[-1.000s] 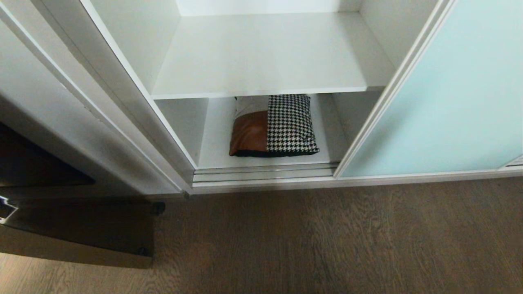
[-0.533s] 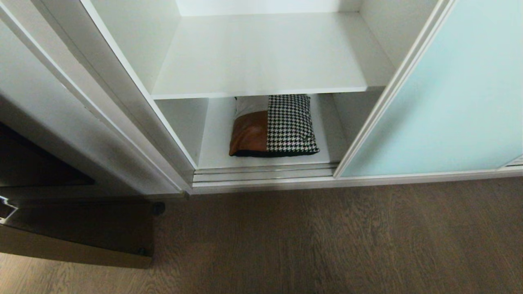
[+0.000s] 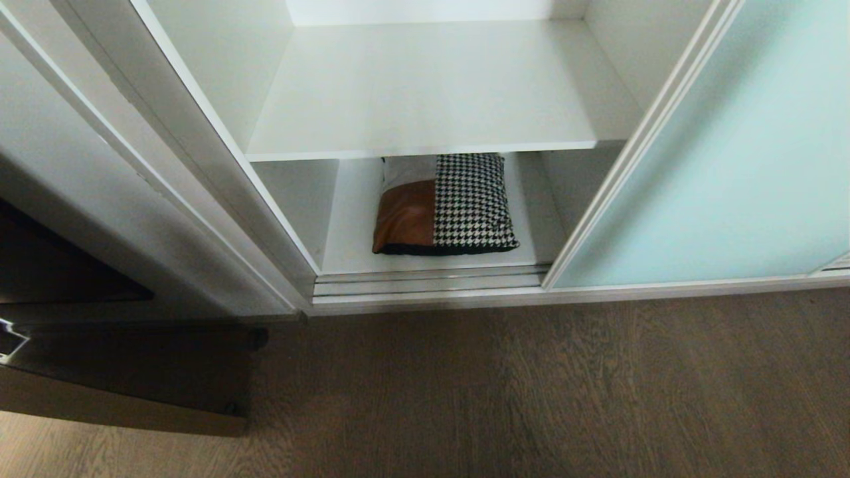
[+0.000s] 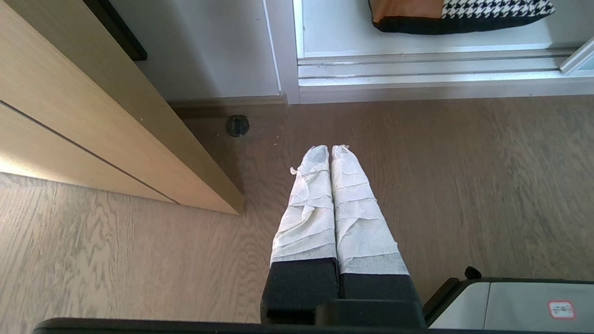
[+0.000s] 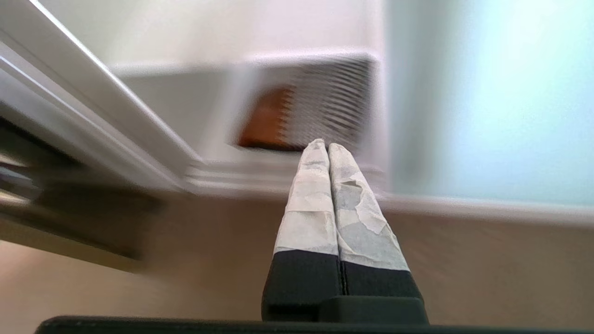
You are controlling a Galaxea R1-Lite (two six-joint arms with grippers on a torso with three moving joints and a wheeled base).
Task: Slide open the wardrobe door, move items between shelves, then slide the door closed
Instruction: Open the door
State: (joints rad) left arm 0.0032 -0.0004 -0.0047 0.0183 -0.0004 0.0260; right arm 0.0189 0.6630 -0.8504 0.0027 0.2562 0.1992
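The frosted aqua sliding wardrobe door (image 3: 724, 172) stands slid to the right, leaving the compartment open. A houndstooth cushion (image 3: 443, 204) with a tan-orange patch lies on the bottom shelf (image 3: 352, 226). Above it is a bare white shelf (image 3: 431, 93). Neither arm shows in the head view. My left gripper (image 4: 330, 149) hangs shut over the wood floor, short of the door track; the cushion (image 4: 459, 16) shows beyond it. My right gripper (image 5: 326, 145) is shut with nothing in it, above the floor and pointing toward the blurred cushion (image 5: 301, 113) and the door (image 5: 492, 106).
A white wardrobe side panel (image 3: 133, 172) stands on the left. Beside it is a wooden cabinet (image 4: 93, 120), with a round black floor stop (image 4: 237, 125) near its corner. The silver door track (image 3: 431, 282) runs along the wardrobe's foot. A corner of my base (image 4: 510, 304) shows.
The head view is unchanged: the door, the cushion and the shelves stay in place. Neither arm has come into that view.
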